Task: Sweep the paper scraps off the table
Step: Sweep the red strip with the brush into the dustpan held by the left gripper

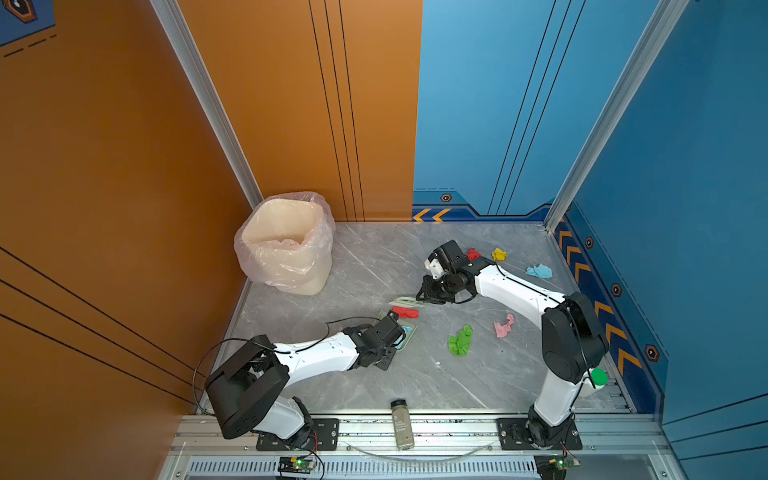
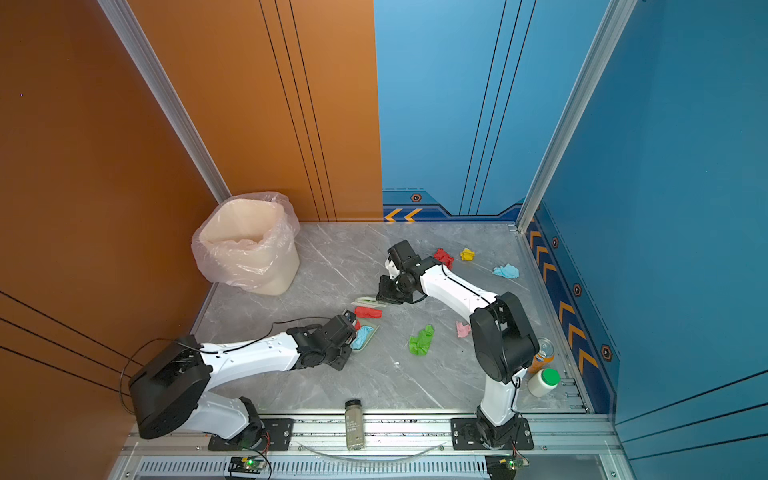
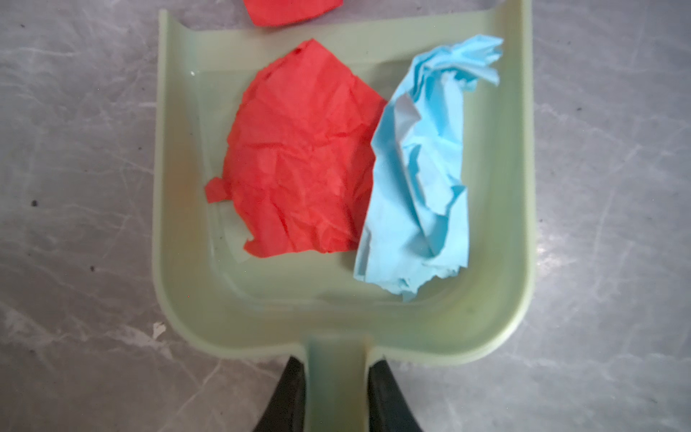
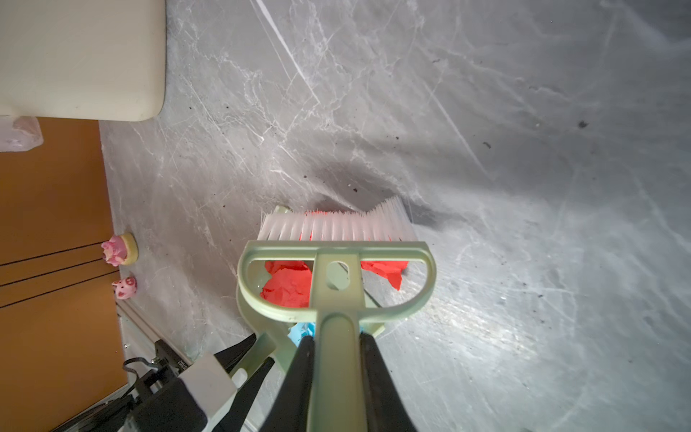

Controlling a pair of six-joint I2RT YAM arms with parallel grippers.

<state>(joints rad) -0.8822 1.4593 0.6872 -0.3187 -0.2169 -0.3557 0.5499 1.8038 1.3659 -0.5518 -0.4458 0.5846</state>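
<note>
Only two crumpled paper scraps (image 3: 303, 149) lie in the pale green plastic dustpan (image 3: 179, 187); left gripper (image 3: 336, 361) pinches its handle, right gripper (image 4: 338, 338) the white-bristled brush (image 4: 336, 226); six remain

On the label (image 1: 401, 428) of the bottle (image 1: 402, 420) lying at the near edge of the table (image 1: 374, 266), small print is seen that appears to read "BLACK PEPPER"; the finer lines cannot be read. Yellow chevrons (image 1: 432, 215) are printed along the base of the blue walls (image 1: 685, 208).
</note>
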